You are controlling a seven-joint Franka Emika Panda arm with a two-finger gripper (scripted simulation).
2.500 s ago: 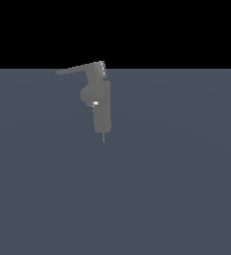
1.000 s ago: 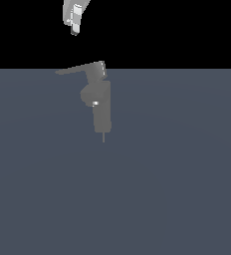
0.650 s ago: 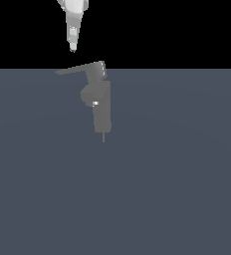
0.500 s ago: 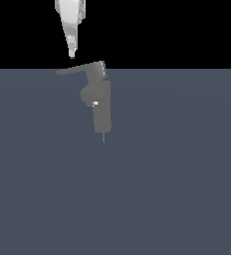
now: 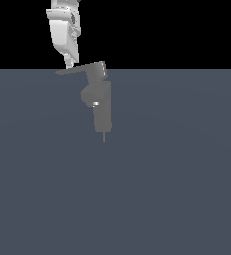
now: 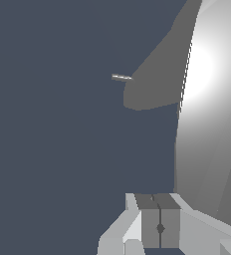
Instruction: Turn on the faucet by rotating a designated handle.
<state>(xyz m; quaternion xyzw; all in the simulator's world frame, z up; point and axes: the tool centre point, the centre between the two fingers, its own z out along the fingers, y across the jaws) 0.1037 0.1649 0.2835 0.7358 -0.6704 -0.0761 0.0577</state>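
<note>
Touching gripper (image 5: pixel 68 65): nothing

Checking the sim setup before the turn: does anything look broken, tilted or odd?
Nothing stands out. The faucet stands upright, its handle juts level toward the exterior view's left, and the gripper sits just above the handle's tip.

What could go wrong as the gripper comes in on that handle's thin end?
1. The gripper sits right at the tapering tip of the handle; a push there could slide off the end instead of turning it.
2. In the wrist view the fingers look closed together, so only a nudge is possible, no grasp.
3. Descending further could press down on the flat lever rather than swing it about the faucet.
</note>
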